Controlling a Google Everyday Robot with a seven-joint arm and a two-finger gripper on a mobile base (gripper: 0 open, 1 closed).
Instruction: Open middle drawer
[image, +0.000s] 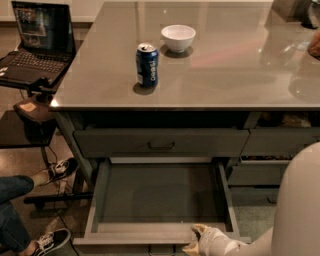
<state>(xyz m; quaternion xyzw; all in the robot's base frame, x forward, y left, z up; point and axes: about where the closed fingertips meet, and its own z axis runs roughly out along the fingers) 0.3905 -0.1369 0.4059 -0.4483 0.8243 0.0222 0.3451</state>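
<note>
The middle drawer is pulled far out below the counter and shows its plain flat grey inside, with nothing in it. Its small dark handle shows at the bottom edge of the view. My gripper is at the drawer's front edge, to the right of the handle and against the front panel. My pale arm reaches in from the lower right. The drawer above it is closed, with a dark handle at its centre.
On the grey countertop stand a blue soda can and a white bowl. More drawers sit to the right. A laptop is on a side stand at the left, and a person's legs and sneakers are on the floor at the left.
</note>
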